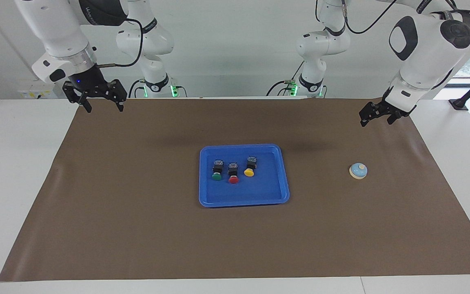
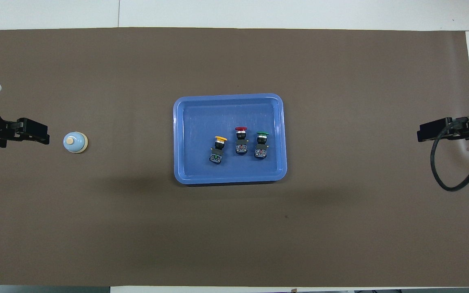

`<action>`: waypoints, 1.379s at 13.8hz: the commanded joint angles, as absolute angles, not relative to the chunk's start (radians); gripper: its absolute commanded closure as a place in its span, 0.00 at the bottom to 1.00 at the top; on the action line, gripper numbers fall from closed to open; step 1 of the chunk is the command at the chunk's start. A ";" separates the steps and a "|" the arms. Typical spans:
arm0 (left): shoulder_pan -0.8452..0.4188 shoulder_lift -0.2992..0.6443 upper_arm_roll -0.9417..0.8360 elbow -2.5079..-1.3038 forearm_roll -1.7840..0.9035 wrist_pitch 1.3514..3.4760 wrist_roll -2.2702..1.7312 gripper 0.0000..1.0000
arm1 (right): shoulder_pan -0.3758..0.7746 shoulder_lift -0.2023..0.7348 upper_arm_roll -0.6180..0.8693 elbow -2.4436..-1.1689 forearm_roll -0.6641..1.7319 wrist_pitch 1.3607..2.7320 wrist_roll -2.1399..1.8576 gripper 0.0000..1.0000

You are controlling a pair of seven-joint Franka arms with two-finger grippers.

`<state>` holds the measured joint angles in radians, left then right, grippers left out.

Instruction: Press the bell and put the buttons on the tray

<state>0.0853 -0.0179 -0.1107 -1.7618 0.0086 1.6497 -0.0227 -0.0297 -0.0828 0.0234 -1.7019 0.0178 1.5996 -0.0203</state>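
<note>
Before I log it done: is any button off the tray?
No, the green button, red button and yellow button all lie inside the tray.

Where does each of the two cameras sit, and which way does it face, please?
Facing view: high across the table, facing the robots; shows both arms, cut off at the top edge, the right gripper and left gripper raised.
Overhead view: above the table, looking steeply down; only gripper ends show at the side edges.
Shared: the tray with three buttons, and the bell.
</note>
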 commanded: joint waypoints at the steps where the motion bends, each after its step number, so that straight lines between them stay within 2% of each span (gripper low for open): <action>1: 0.087 -0.029 -0.110 -1.763 0.008 1.643 -0.028 0.00 | -0.038 -0.075 0.023 -1.686 0.040 1.580 -0.009 0.00; 16: 0.087 -0.029 -0.109 -1.763 0.008 1.643 -0.028 0.00 | -0.028 -0.083 0.026 -1.694 -0.020 1.506 -0.014 0.00; 19: 0.058 -0.060 -0.127 -1.759 0.024 1.626 -0.171 0.00 | -0.028 -0.083 0.026 -1.694 -0.020 1.506 -0.014 0.00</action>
